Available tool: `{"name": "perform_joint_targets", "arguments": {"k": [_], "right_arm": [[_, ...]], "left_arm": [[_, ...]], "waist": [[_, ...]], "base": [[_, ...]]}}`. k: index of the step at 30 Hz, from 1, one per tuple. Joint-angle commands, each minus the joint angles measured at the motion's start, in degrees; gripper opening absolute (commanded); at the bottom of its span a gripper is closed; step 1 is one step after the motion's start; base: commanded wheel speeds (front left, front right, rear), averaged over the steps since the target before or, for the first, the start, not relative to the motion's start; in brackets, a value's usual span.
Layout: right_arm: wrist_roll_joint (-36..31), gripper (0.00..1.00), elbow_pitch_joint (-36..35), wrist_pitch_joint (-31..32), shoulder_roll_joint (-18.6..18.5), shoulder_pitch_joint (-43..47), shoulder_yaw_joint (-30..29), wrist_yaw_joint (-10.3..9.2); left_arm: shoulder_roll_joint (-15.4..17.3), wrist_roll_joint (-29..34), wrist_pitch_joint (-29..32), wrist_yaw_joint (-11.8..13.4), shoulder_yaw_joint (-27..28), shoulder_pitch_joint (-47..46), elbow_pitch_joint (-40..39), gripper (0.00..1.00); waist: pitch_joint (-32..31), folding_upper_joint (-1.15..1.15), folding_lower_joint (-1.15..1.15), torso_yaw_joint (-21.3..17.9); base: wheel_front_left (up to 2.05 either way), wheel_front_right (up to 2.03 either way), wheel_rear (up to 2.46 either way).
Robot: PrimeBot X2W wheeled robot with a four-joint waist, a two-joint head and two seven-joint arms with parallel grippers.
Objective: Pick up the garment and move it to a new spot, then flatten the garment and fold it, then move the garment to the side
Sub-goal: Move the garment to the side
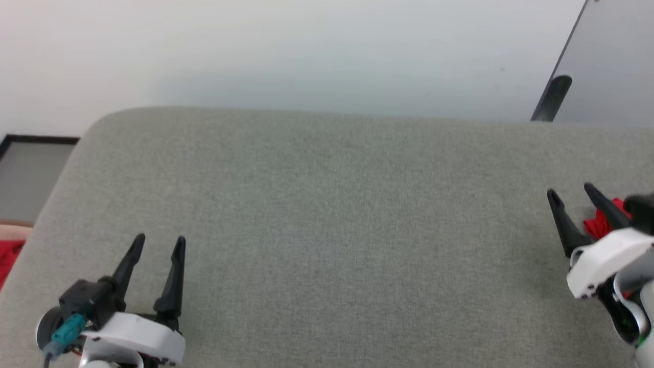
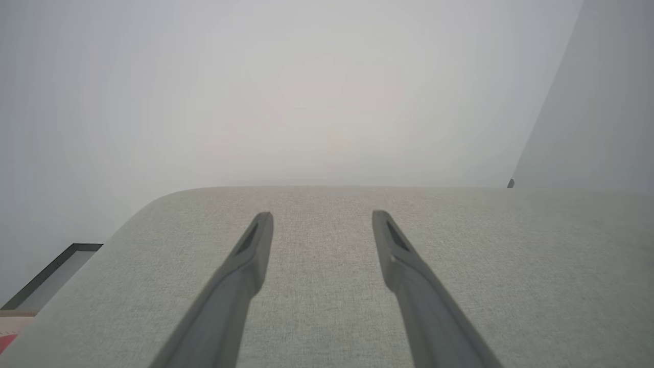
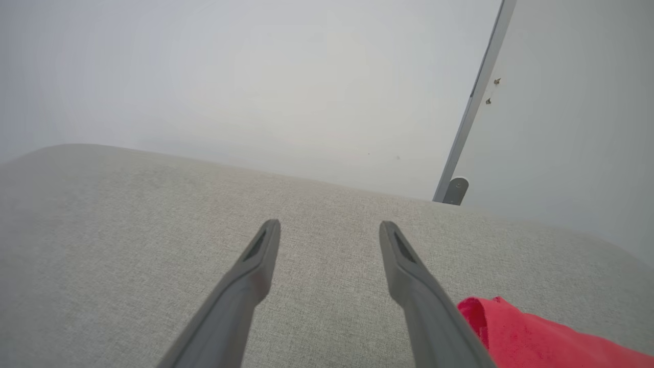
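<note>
Grey woven fabric covers the tabletop (image 1: 327, 230), and it's mostly bare. The left tool (image 1: 160, 238) sits at the lower left of the head view, fingers spread apart with nothing between them. The right tool (image 1: 569, 189) is at the right edge, fingers also apart and gripping nothing. The garment (image 1: 598, 225) is a bunched red lump just beside that tool's outer finger; in the right wrist view it's in the lower right corner. Whether it's touching the finger, honestly can't tell.
</note>
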Motion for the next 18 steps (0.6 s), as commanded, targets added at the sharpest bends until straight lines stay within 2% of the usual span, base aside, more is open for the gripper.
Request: {"name": "perform_joint_targets", "arguments": {"k": [1, 10, 18], "right_arm": [[0.27, 1.00, -0.74, -0.76, -0.03, 2.24, -1.01, -0.08], [-0.64, 1.00, -7.57, -0.32, -0.31, 11.85, -8.64, -0.07], [-2.87, 1.00, -17.69, 3.04, 2.39, 19.66, -15.18, -0.07]], "left_arm": [[-0.25, 0.04, -0.31, 0.32, 0.21, 1.14, -0.17, 1.00], [-1.49, -0.81, -0.31, 0.78, 1.17, 4.11, -1.91, 1.00], [-2.08, -2.73, -0.14, 0.68, 1.70, 7.72, -4.45, 1.00]], "waist": [[-2.79, 0.00, 0.00, 0.72], [-4.61, 0.00, 0.00, -0.25], [-4.92, 0.00, 0.00, -1.34]], "base": [[0.00, 0.00, 0.00], [0.00, 0.00, 0.00], [0.00, 0.00, 0.00]]}}
